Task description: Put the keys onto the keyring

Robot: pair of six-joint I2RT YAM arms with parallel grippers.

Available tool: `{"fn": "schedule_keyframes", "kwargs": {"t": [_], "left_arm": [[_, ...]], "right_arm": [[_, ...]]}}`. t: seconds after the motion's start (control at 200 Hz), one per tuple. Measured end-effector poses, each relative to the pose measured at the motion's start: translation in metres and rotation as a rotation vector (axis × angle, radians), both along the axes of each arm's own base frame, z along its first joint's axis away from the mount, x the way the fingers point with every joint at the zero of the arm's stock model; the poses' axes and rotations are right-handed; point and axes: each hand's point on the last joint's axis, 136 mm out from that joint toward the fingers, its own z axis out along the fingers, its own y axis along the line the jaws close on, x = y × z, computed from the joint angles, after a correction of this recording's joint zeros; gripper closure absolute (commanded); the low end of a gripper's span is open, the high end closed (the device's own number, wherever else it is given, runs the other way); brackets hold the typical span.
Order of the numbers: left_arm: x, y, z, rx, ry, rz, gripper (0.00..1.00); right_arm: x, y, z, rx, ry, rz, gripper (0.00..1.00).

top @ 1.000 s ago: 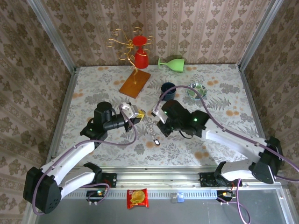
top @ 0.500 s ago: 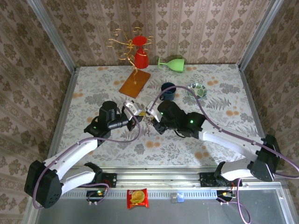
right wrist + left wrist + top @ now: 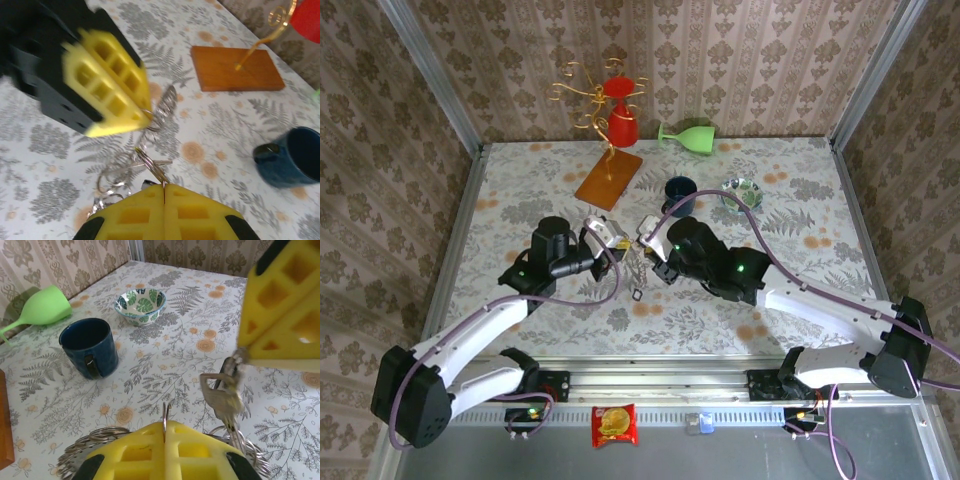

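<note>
My left gripper (image 3: 616, 240) is shut on the keyring (image 3: 164, 415), a thin metal split ring seen edge-on between its yellow pads (image 3: 200, 452). My right gripper (image 3: 649, 239) faces it a short way off, shut on a small split ring (image 3: 151, 166) that carries the keys (image 3: 223, 397). A silvery key blade hangs below the right pad (image 3: 280, 305). More linked rings and a small black fob (image 3: 638, 293) dangle under both grippers above the table. In the right wrist view the left gripper (image 3: 144, 116) holds its ring (image 3: 167, 101) just beyond my closed pads (image 3: 200, 215).
A dark blue mug (image 3: 680, 190) and a small leaf-patterned bowl (image 3: 742, 192) stand behind the grippers. A green goblet (image 3: 688, 135) lies on its side at the back. A gold wire stand on a wooden base (image 3: 608, 178) carries a red cup. A snack packet (image 3: 614, 424) lies on the front rail.
The right gripper has risen and the two have drawn closer together near the table's middle. The dangling chain of keys and rings has come up with the right one and hangs shorter between the two.
</note>
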Motion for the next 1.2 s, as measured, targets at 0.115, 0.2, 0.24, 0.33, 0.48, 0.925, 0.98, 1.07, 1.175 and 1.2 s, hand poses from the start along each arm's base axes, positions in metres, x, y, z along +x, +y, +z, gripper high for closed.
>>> {"fn": "schedule_keyframes", "kwargs": {"t": [0.115, 0.2, 0.24, 0.33, 0.48, 0.925, 0.98, 1.07, 1.175, 1.2], "left_arm": [[-0.001, 0.000, 0.003, -0.004, -0.008, -0.004, 1.00], [-0.001, 0.000, 0.003, -0.004, -0.008, -0.003, 1.00], [-0.001, 0.000, 0.003, -0.005, -0.008, -0.003, 1.00], [-0.001, 0.000, 0.003, -0.006, -0.005, -0.001, 1.00], [0.002, 0.000, 0.001, -0.008, 0.009, 0.010, 1.00], [0.016, 0.006, -0.003, -0.007, 0.056, 0.097, 1.00], [0.017, 0.007, -0.001, -0.014, 0.063, 0.101, 1.00], [0.017, 0.006, 0.003, -0.028, 0.065, 0.101, 1.00], [0.018, 0.006, 0.006, -0.042, 0.066, 0.100, 1.00], [0.018, 0.006, 0.007, -0.043, 0.066, 0.101, 1.00]], "right_arm": [[0.007, -0.005, -0.009, -0.056, 0.001, -0.040, 1.00], [0.013, -0.003, -0.011, -0.075, 0.004, -0.058, 1.00], [0.015, -0.001, -0.010, -0.080, 0.008, -0.065, 1.00], [0.021, 0.006, -0.005, -0.076, 0.010, -0.076, 1.00], [0.026, 0.023, -0.001, -0.069, 0.012, -0.085, 1.00], [-0.012, 0.041, -0.016, -0.128, -0.066, 0.089, 1.00], [-0.021, 0.041, -0.021, -0.130, -0.062, 0.134, 1.00], [-0.029, 0.044, -0.022, -0.106, -0.062, 0.185, 1.00], [-0.032, 0.047, -0.017, -0.047, -0.060, 0.214, 1.00], [-0.032, 0.046, -0.014, -0.031, -0.058, 0.216, 1.00]]}}
